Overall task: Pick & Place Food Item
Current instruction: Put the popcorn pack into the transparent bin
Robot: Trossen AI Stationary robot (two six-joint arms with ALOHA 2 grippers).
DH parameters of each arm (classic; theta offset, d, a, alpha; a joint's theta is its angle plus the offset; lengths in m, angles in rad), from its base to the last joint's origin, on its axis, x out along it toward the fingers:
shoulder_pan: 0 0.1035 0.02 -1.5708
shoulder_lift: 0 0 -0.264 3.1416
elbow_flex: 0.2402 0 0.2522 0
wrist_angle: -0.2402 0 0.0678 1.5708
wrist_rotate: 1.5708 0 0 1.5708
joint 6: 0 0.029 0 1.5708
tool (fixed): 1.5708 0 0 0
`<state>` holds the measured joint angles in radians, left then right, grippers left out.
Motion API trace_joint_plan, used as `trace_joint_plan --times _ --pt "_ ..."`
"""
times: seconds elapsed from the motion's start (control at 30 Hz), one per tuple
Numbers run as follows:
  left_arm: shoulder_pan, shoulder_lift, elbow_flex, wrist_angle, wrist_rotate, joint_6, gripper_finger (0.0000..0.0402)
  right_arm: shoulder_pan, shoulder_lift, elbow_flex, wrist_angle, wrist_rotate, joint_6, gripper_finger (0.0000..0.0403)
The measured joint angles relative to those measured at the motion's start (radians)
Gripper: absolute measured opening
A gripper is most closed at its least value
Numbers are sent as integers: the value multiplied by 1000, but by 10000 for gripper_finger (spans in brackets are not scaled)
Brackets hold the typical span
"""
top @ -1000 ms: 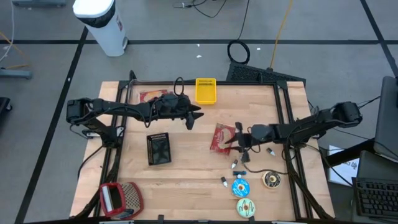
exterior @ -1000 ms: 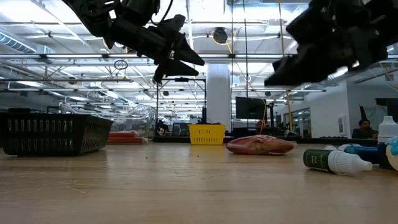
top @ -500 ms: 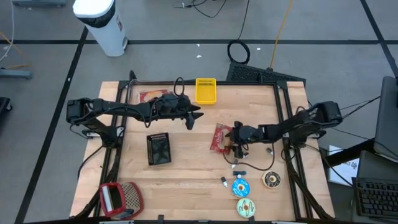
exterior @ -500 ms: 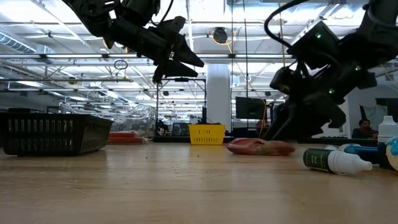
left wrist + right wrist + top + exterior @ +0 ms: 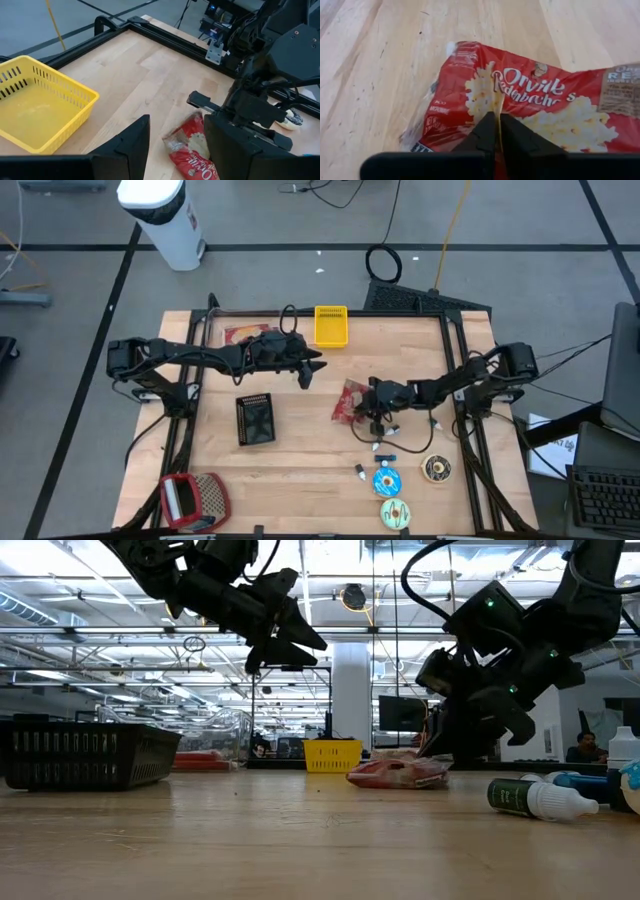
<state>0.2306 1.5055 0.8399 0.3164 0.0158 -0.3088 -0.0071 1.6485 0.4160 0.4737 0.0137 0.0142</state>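
A red popcorn bag (image 5: 348,402) lies on the wooden table right of its middle. It also shows in the low view (image 5: 395,773) and in the right wrist view (image 5: 530,95). My right gripper (image 5: 369,409) is down on the bag and shut on it. My left gripper (image 5: 311,370) hangs open and empty above the table, to the far left of the bag. Its wrist view looks past its fingers (image 5: 176,122) at the bag (image 5: 192,147). A yellow basket (image 5: 331,326) stands at the far edge. My right gripper pinches a raised crease in the bag's printed top face (image 5: 496,102), near the middle of the bag, between its two fingertips (image 5: 485,127). The fingers come slanting down from the table's right side. The bag's left part rests on the table (image 5: 365,780).
A black basket (image 5: 256,418) stands left of the middle. A second red packet (image 5: 240,335) lies at the far left. Small bottles (image 5: 535,798) and iced donuts (image 5: 388,481) lie near the front right. A red object (image 5: 192,498) sits at the near left corner.
My right gripper has come down from high above the table and gone toward the table's left edge, onto the popcorn bag. The bag has slid a little toward the left. My left gripper has kept still.
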Motion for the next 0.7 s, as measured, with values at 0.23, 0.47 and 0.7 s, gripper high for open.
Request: trace_joint_plan --times 0.23,0.47,0.7 --pt "0 0 0 0 0 -7 186 0 -61 -2 72 12 -60 1" --pt "-4 0 0 3 7 -40 186 -5 -263 -3 128 89 -226 0" --pt "-20 0 0 45 38 -108 186 -7 -401 -4 143 147 -364 0"
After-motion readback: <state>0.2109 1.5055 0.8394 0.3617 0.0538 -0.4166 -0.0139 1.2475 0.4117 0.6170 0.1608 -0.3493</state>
